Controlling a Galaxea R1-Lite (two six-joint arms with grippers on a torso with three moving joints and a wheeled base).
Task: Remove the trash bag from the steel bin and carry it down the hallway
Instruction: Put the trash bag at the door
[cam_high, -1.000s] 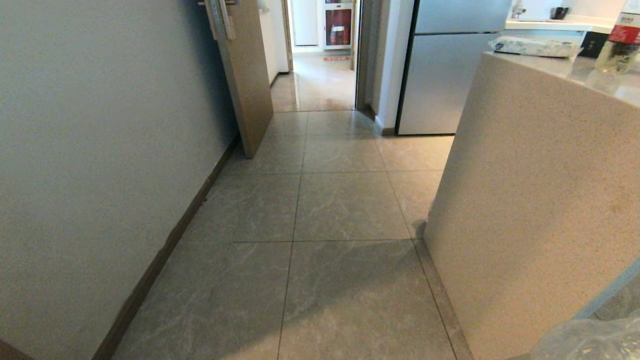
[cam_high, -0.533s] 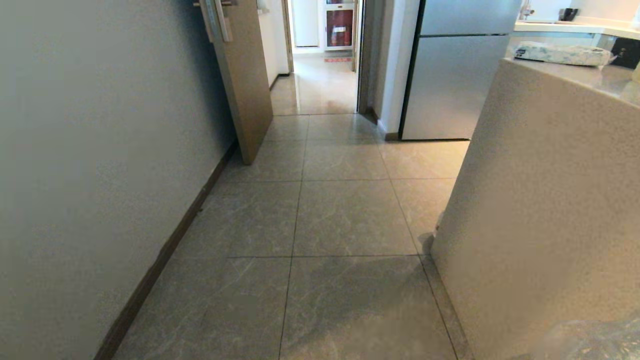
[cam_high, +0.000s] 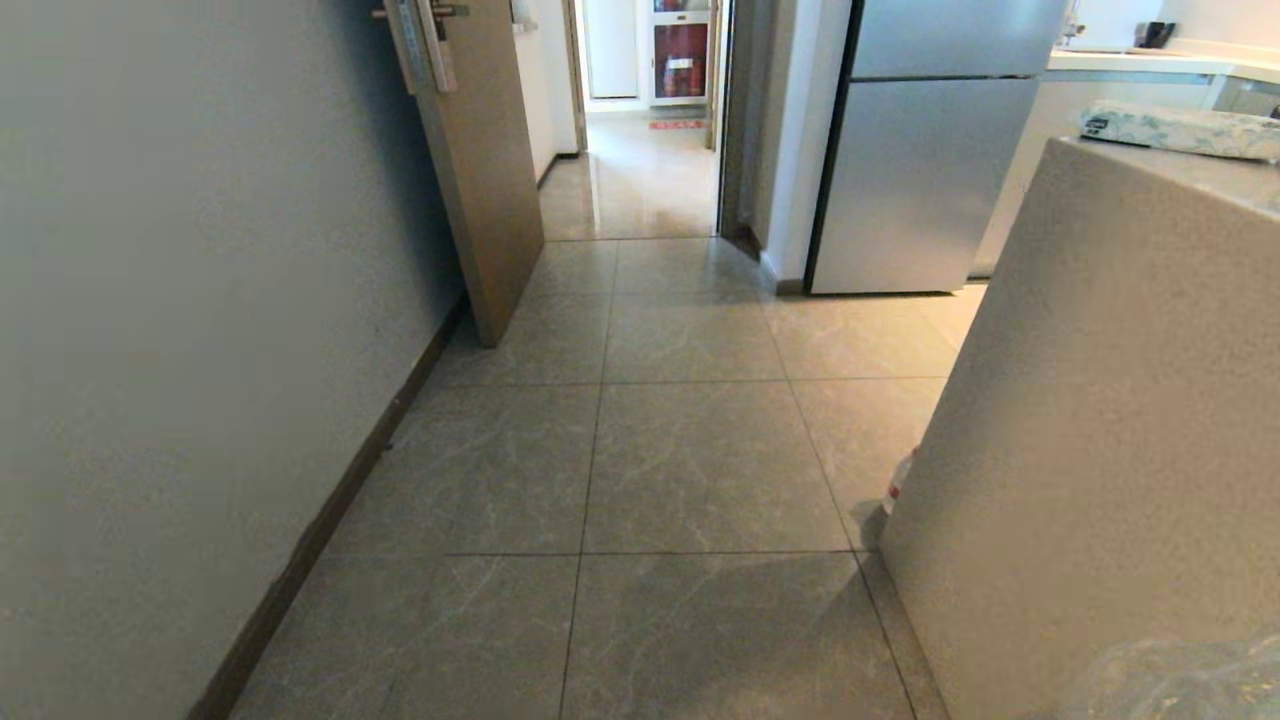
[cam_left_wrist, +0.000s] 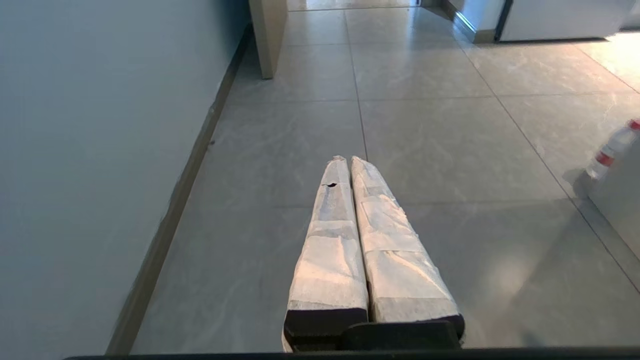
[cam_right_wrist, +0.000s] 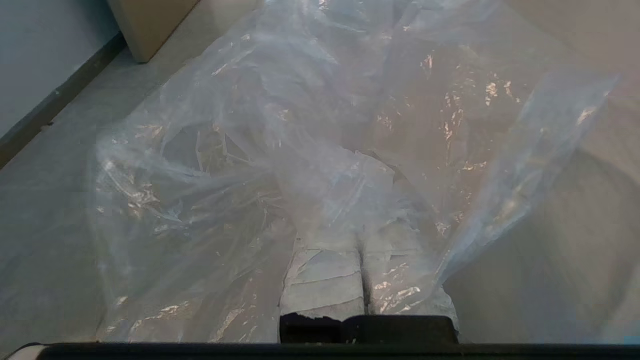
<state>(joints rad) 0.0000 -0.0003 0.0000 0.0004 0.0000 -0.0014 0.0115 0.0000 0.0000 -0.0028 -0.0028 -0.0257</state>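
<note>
1. The head view takes in the hallway of grey marbled tiles, one grey wall on the left with a dark baseboard, one open wooden door, one steel refrigerator and one speckled counter on the right; neither arm shows there, only a corner of the trash bag at the lower right edge.
2. The right wrist view alone shows the hold: the right gripper is closed tight on the trash bag, whose clear crinkled plastic billows out over both taped fingers and veils the floor beyond; the bag hangs off the floor beside the counter face.
3. The left wrist view alone shows the left gripper; its two white-taped fingers are pressed together, with nothing between them, pointing forward and down at the tiles.
4. One small bottle with a red cap and red label stands on the floor at the counter's foot; the left wrist view shows it plainly, the head view only as a sliver.
5. One wrapped pale packet lies on the counter top, seen from the head only.
6. The steel bin appears in no view.
</note>
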